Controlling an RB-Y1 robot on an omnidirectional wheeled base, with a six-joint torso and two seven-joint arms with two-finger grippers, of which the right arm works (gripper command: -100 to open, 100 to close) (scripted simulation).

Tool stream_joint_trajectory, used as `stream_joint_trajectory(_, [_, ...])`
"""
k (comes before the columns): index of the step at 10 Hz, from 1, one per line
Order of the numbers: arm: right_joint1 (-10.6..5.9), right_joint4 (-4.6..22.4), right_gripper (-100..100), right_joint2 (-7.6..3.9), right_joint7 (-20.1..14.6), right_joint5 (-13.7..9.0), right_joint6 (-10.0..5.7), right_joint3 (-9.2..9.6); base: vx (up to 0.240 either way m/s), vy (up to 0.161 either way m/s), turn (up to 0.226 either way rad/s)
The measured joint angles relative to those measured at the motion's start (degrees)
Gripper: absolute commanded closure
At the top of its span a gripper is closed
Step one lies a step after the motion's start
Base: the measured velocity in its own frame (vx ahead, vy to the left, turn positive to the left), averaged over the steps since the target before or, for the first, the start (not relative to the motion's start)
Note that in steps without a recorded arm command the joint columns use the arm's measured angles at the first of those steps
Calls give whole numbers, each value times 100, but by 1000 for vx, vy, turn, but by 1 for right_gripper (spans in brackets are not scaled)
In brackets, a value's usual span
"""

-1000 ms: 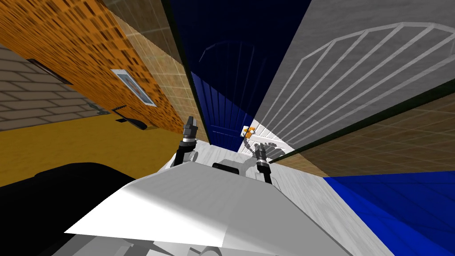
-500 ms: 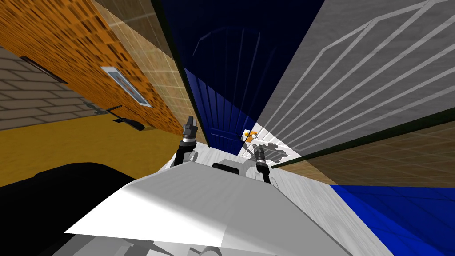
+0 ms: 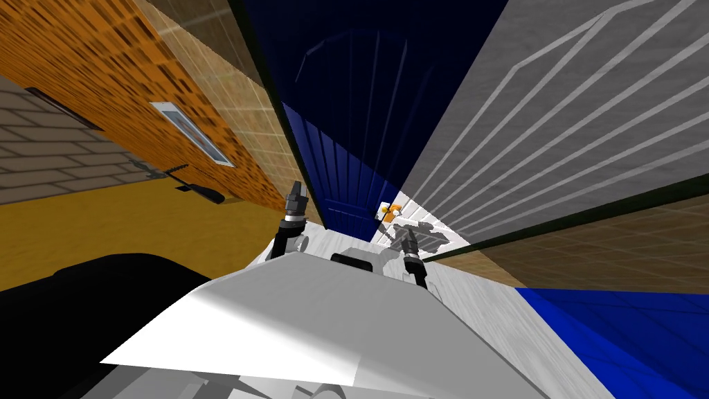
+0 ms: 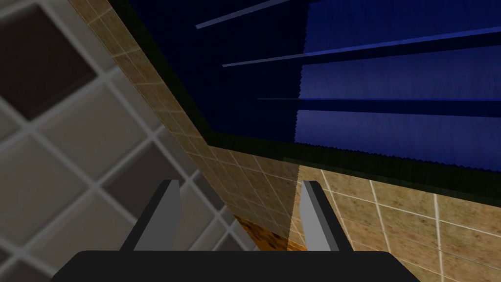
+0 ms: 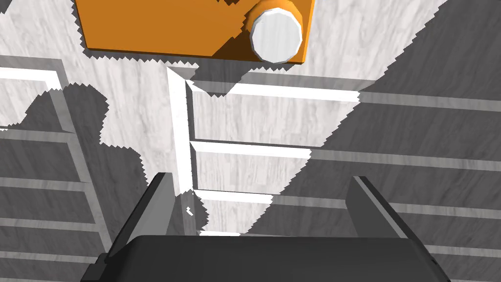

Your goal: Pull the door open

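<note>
Both jaws: spread wide, holding nothing.
Right gripper [image 5: 260,178]: near the white knob [image 5: 276,35], not touching it.
Door [image 5: 244,117]: grey, panelled, carrying the knob on an orange plate [image 5: 161,24].
Left gripper [image 4: 239,182]: well apart from the knob.

An orange patterned wall [image 3: 124,69] bears a small framed pane [image 3: 190,131]. Beside it runs a tan tiled wall [image 3: 225,69]. At its foot lies a yellow floor [image 3: 138,228], and a grey brick wall [image 3: 41,152] meets its far end.

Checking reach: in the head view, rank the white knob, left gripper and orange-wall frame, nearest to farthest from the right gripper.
1. White knob, just ahead of the right gripper, on the orange plate.
2. Left gripper, off to its left.
3. Frame, far left on the orange wall.
</note>
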Motion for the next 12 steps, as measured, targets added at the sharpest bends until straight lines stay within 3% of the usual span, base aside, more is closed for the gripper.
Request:
stream_joint_trajectory(4, [-14, 302, -100, -131, 9, -112, 44, -435, -13, -3, 33])
stream_joint_trajectory(6, [-106, 554, -100, -307, -47, -209, 36, -680, 52, -29, 94])
stream_joint_trajectory(8, [-168, 583, -100, -327, -39, -269, 130, -852, 146, -68, 151])
stream_joint_trajectory(10, [-310, 679, -100, -331, -46, -308, 93, -891, 195, -45, 130])
stream_joint_trajectory(12, [-502, 726, -100, -320, -58, -322, 52, -816, 231, 54, 219])
